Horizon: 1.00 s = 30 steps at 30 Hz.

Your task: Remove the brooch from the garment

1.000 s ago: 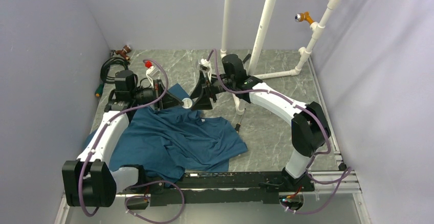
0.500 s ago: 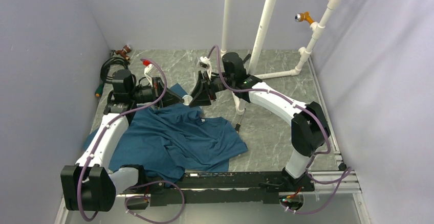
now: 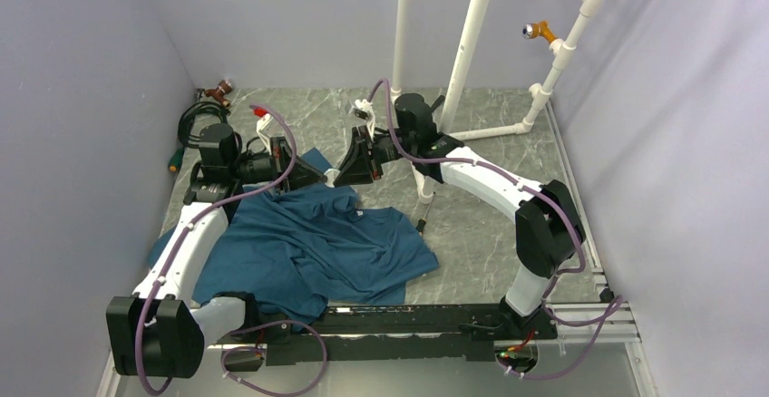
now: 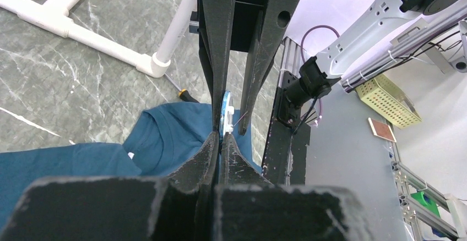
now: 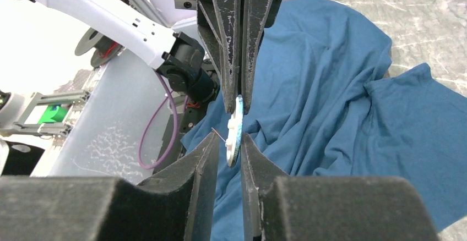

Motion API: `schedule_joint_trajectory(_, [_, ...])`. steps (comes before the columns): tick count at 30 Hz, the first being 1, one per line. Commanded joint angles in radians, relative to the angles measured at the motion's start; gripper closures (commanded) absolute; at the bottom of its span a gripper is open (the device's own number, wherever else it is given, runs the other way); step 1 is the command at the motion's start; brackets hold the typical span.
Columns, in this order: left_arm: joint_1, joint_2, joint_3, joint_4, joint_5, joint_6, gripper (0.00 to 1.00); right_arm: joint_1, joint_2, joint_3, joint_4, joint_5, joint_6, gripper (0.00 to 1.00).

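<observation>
Brooch (image 5: 235, 142) stands inside right gripper (image 5: 229, 136) (left gripper (image 5: 238, 109) pinches its rim).

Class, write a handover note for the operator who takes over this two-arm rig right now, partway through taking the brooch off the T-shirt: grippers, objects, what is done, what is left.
The left gripper is shut on the rim of the brooch, holding it in the air.
The right gripper is open, its fingers straddling the same brooch but not clamped on it.
The garment lies crumpled on the table. No cloth looks attached to the brooch, and its pin sticks out bare.
Done: the brooch appears to be off the garment.
Left: probably to carry the brooch clear of the garment and set it down.
</observation>
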Motion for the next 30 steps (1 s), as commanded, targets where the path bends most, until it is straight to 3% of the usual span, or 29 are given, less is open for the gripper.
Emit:
schedule_joint_trajectory(1, [-0.007,-0.025,-0.001,0.021,0.009,0.007,1.00,0.007,-0.015,-0.003,0.054,-0.031,0.010,0.79])
schedule_joint_trajectory(20, [-0.034,-0.022,0.045,-0.086,-0.024,0.103,1.00,0.007,0.014,-0.001,0.103,-0.022,0.081,0.90])
schedule_joint_trajectory(30, [-0.054,-0.027,0.062,-0.129,-0.033,0.147,1.00,0.007,0.054,0.052,0.034,0.027,0.080,0.93])
